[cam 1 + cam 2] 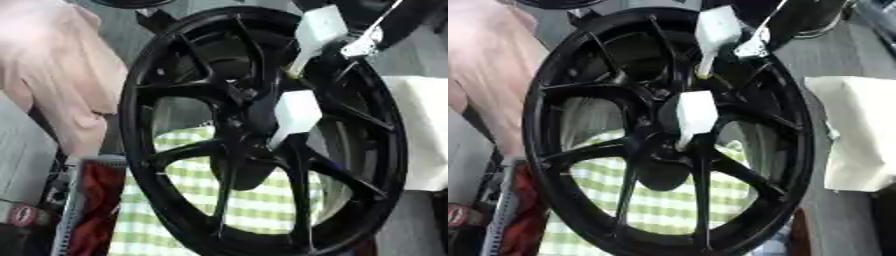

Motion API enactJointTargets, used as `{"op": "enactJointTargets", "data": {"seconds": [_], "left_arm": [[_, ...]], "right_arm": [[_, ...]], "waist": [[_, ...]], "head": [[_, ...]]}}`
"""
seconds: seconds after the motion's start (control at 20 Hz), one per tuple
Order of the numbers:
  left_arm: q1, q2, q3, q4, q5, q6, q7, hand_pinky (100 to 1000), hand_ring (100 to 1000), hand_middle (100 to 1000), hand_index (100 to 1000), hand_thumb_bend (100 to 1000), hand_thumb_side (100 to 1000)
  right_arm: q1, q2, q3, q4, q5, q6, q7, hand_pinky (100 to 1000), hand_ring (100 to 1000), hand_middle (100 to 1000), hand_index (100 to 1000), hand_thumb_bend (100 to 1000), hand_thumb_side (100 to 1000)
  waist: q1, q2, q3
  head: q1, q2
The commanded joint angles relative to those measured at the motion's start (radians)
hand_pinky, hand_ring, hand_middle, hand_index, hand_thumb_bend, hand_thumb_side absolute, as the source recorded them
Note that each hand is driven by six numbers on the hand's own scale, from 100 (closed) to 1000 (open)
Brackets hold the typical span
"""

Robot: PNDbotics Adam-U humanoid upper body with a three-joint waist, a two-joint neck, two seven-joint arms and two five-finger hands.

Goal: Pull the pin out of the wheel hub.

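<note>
Left eye view is being filled almost wholly by a black wheel [262, 135], which is lying flat with its spokes facing the camera, probably so that the centre is lying open to a reach from above. A green-and-white checked cloth [254, 200] is showing through the gaps between the spokes, lying under or behind the wheel. Pale pink fabric [52, 75] is hanging along the left side and a white bundle [424, 135] is sitting at the right, both apart from the work.

The right hand [360, 44] is coming in from the upper right corner across the rim, dark against the dark wheel, with only a silver part and a white block [319, 27] standing out. I cannot tell whether its fingers are spread or curled, or whether they are gripping anything. The left hand is not showing.

The hub [662, 145] is sitting at the middle of the spokes. A second white piece with a tapered lower end is pointing into it; I am taking this for the pin [695, 117], not yet drawn out.
</note>
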Motion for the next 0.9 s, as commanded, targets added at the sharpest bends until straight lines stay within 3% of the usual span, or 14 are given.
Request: {"op": "enactJointTargets", "data": {"seconds": [0.05,0.3,0.55,0.7,0.9], "left_arm": [[0.001,0.015,0.01,-0.02,-0.004,0.0,0.0,830,636,694,844,176,812],[0.006,0.015,0.017,-0.02,-0.008,-0.002,0.006,830,636,695,844,176,813],[0.006,0.014,0.02,-0.02,-0.01,-0.004,0.01,831,636,695,844,175,812],[0.005,0.013,0.022,-0.02,-0.011,-0.007,0.012,831,636,695,844,175,812],[0.007,0.011,0.025,-0.02,-0.012,-0.009,0.015,831,636,696,844,173,813]], "right_arm": [[-0.01,-0.063,-0.07,-0.023,-0.009,0.006,-0.029,868,683,434,580,404,100],[0.081,-0.139,-0.222,0.008,0.007,0.021,-0.121,873,691,438,586,405,100],[0.249,-0.211,-0.384,0.117,0.03,0.025,-0.226,875,691,446,594,402,100],[0.346,-0.228,-0.473,0.189,0.052,0.027,-0.29,876,694,456,604,371,100],[0.451,-0.212,-0.578,0.282,0.147,0.064,-0.394,874,699,467,612,340,100]], "waist": [[0.011,-0.022,-0.006],[0.015,-0.022,-0.018],[0.023,-0.019,-0.03],[0.031,-0.016,-0.035],[0.039,-0.011,-0.042]], "head": [[0.006,-0.006],[0.013,-0.006],[0.023,-0.014],[0.028,-0.02],[0.038,-0.025]]}}
